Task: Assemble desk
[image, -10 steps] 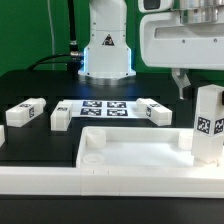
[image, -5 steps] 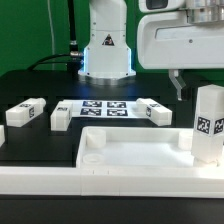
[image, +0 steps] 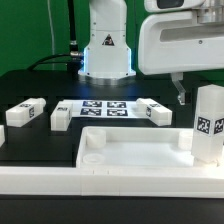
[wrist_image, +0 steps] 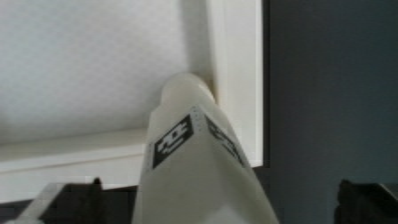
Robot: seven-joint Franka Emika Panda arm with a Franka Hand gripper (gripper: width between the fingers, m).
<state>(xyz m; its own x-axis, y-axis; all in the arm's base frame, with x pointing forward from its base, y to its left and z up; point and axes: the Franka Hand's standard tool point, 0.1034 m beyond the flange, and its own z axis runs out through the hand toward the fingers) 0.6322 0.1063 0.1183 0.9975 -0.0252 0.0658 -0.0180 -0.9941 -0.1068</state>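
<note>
The gripper (image: 181,90) hangs released, fingers (wrist_image: 79,192) wide apart, above the upright leg (image: 208,125) at the right rim of the tabletop (image: 130,178). Its left side lies open, with loose legs (image: 28,112) beyond the far edge.

In the exterior view the gripper (image: 181,92) is mostly cut off at the upper right of the frame. The upright leg (image: 208,125), clipped by the right edge, hides the tabletop's (image: 135,132) corner there. The wrist view is blurred, and the fingertips (wrist_image: 79,196) are dark slivers, seemingly apart.
</note>
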